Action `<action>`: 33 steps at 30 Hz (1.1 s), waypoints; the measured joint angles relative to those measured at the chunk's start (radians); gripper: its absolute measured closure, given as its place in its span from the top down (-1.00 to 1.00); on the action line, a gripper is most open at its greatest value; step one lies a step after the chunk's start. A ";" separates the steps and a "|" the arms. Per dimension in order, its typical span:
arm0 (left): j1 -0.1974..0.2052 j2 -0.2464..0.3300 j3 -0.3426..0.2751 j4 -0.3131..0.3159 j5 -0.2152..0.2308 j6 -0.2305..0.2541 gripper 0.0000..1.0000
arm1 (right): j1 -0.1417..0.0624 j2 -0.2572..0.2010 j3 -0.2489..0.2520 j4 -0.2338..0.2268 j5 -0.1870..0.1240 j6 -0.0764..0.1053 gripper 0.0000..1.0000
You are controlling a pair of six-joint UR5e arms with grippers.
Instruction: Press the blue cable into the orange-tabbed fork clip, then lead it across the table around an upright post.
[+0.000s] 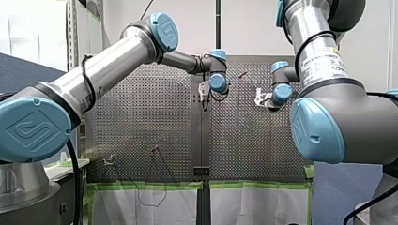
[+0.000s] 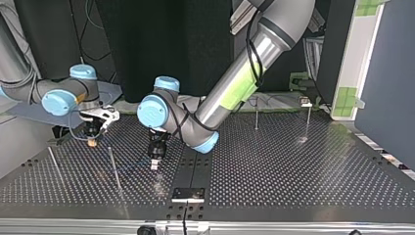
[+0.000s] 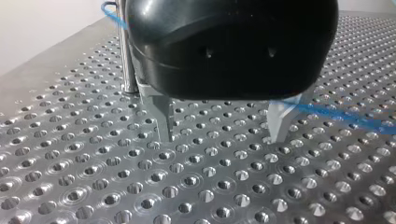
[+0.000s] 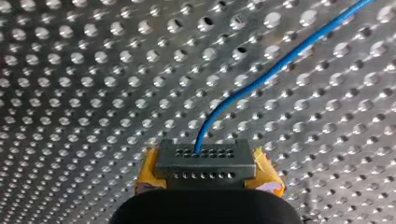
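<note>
The left end effector [image 3: 222,137] hovers low over the worktop [image 3: 93,186] near its middle, metal fingers [image 3: 161,114] spread wide with nothing between them; the blue cable [image 3: 341,116] runs just beside one finger, an upright post [image 3: 125,51] standing beyond; nearer the worktop's right edge in the front view, the right end effector [image 4: 205,161] has its yellow pads [image 4: 147,172] pinched on the dark grey block at the cable's end.

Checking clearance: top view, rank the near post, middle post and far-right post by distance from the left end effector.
1. Near post, view-left of the left end effector.
2. Middle post, behind, view-right.
3. Far-right post, same row, further right.
</note>
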State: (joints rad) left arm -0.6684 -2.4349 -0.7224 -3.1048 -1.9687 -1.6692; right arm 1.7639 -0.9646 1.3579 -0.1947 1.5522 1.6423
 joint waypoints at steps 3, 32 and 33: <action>0.000 0.000 0.000 0.005 0.004 -0.002 1.00 | -0.003 0.001 0.027 -0.027 -0.001 0.005 -1.00; -0.008 0.000 -0.001 0.029 -0.019 -0.036 1.00 | -0.111 0.218 0.152 -0.278 0.036 0.039 -1.00; -0.008 0.000 -0.001 0.029 -0.021 -0.036 1.00 | -0.115 0.227 0.153 -0.287 0.036 0.038 -1.00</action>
State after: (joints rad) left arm -0.6762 -2.4351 -0.7237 -3.0759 -1.9893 -1.7056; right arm 1.6489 -0.7377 1.5108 -0.4816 1.5882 1.6807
